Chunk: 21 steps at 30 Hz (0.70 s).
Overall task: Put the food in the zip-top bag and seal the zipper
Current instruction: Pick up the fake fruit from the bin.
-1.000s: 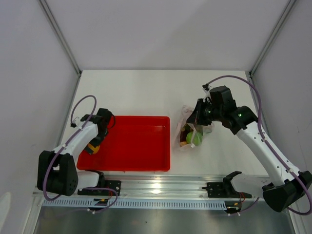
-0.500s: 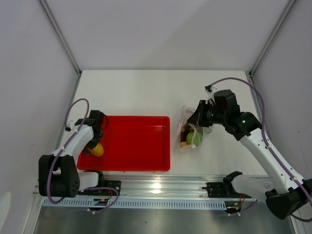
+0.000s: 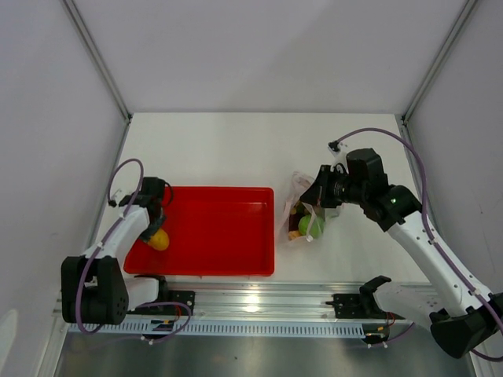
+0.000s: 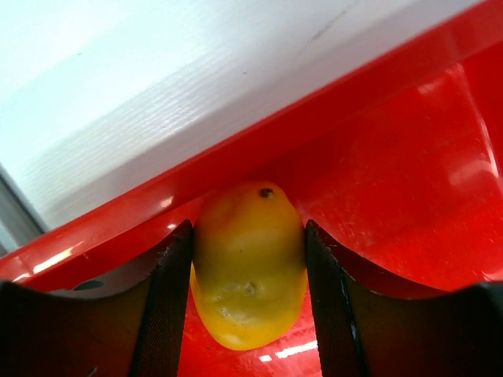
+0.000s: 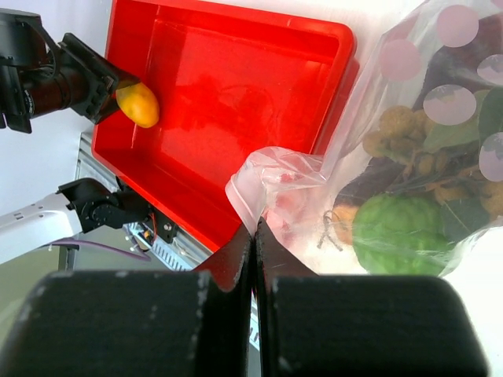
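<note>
My left gripper (image 3: 156, 233) is shut on the yellow-orange ball (image 3: 159, 241) at the left end of the red tray (image 3: 228, 236). In the left wrist view both fingers (image 4: 169, 298) press the ball (image 4: 250, 267) just above the tray floor, by the tray wall (image 4: 330, 118). My right gripper (image 3: 318, 196) is shut on a fold of the clear zip-top bag (image 3: 301, 206) right of the tray. In the right wrist view the jaws (image 5: 254, 229) pinch the bag's edge (image 5: 259, 184), where pinkish strip shows. Inside lie the green ball (image 5: 401, 236), small tan balls (image 5: 397, 129) and dark pieces.
The red tray (image 5: 236, 94) holds nothing but the ball held in my left gripper (image 5: 137, 104). An aluminium rail (image 3: 259, 302) with both arm bases runs along the near edge. White walls and frame posts close the table on three sides.
My left wrist has shifted a little to the left with the ball still at the tray's left end. My right arm has drawn the bag slightly nearer and leftward.
</note>
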{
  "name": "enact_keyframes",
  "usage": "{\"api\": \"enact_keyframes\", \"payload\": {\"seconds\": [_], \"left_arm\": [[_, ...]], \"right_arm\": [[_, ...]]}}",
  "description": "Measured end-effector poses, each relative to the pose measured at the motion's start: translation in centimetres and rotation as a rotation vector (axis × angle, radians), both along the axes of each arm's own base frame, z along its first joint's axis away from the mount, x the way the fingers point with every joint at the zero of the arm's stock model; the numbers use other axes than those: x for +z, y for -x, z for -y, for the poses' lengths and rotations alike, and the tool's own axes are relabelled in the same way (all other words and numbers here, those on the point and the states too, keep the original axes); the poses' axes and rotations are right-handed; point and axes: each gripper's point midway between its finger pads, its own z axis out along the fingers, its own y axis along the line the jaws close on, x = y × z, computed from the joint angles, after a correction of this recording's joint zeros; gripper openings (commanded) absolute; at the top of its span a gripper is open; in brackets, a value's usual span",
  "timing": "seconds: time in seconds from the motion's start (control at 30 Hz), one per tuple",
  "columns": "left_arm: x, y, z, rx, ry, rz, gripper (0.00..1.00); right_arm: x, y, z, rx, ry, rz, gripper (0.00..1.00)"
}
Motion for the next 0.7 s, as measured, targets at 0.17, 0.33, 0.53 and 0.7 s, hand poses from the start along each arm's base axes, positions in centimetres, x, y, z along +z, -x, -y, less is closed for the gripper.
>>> {"api": "enact_keyframes", "payload": {"seconds": [0.17,0.33,0.53,0.7], "left_arm": [[0.6,-0.6,0.9,-0.063,0.041,0.068,0.01],[2.8,-1.5,1.8,-0.131,0.078,0.185,0.01],[7.4,-3.2,4.9,-0.322,0.177,0.385,0.01],[13.9,-4.3,11.5,-0.684,0.299,0.614,0.01]], "right_arm": [[0.1,0.0,0.0,0.0,-0.005,0.007,0.0],[0.3,0.0,0.2,-0.011,-0.003,0.015,0.0],[0.6,0.2,0.4,-0.026,-0.013,0.017,0.0],[0.7,0.2,0.3,-0.039,-0.029,-0.001,0.0]]}}
